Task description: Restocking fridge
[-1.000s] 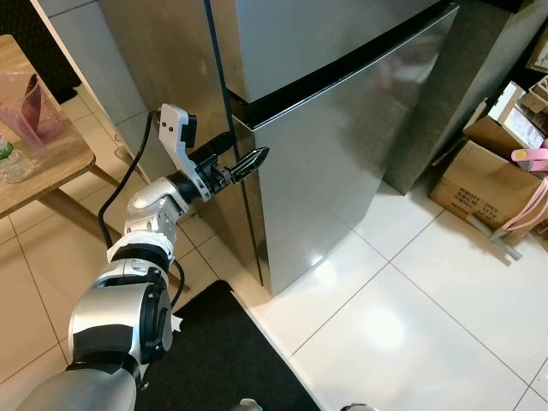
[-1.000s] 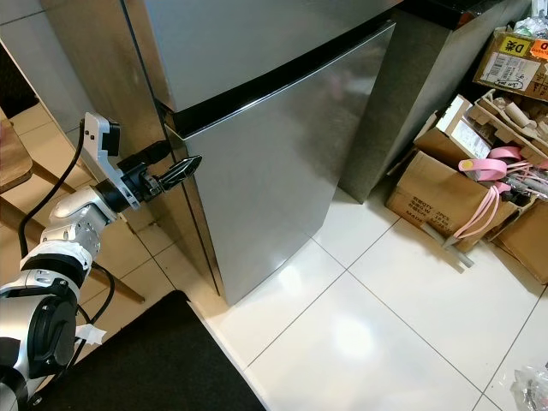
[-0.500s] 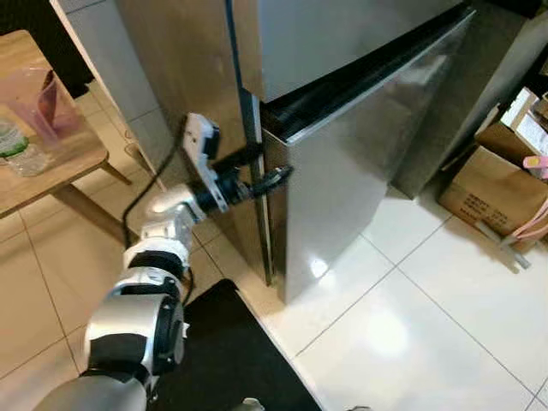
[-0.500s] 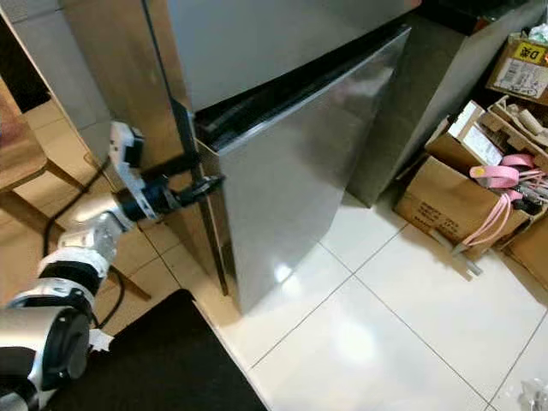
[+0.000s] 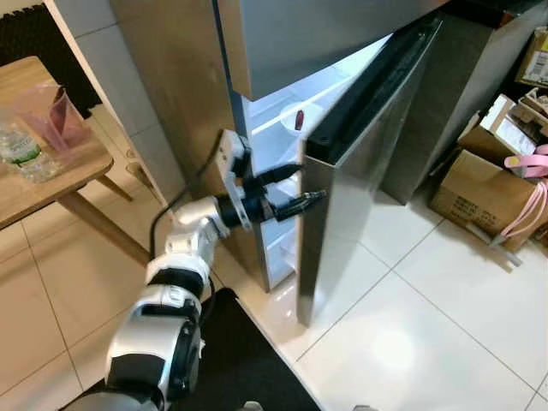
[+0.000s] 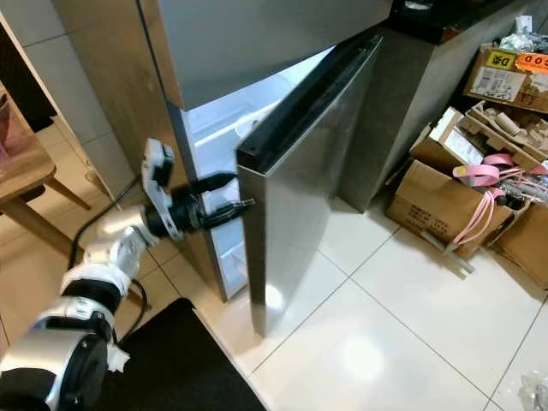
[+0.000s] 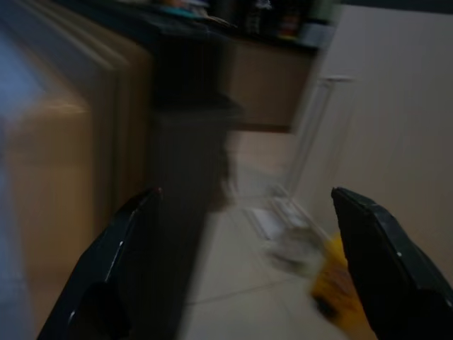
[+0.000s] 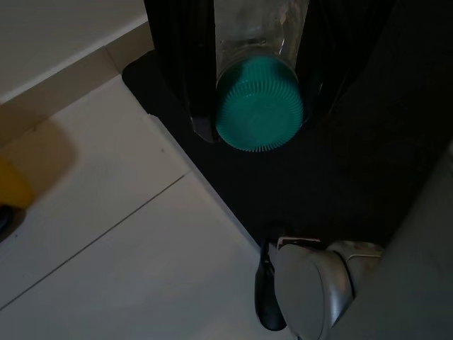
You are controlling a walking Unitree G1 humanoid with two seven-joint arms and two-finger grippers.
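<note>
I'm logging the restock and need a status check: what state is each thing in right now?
Lower fridge door: swung partly open, interior lit.
Upper fridge door: closed.
Left pincer: open, fingers spread at the lower door's free edge.
Right pincer: shut on a bottle, pointing at the floor.
Bottle: capped with a green lid.
Cardboard box: flaps open.

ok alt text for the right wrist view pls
The right claw holds a clear bottle with a green cap, pointing down at a black mat and pale floor tiles. The robot's foot shows below.
</note>
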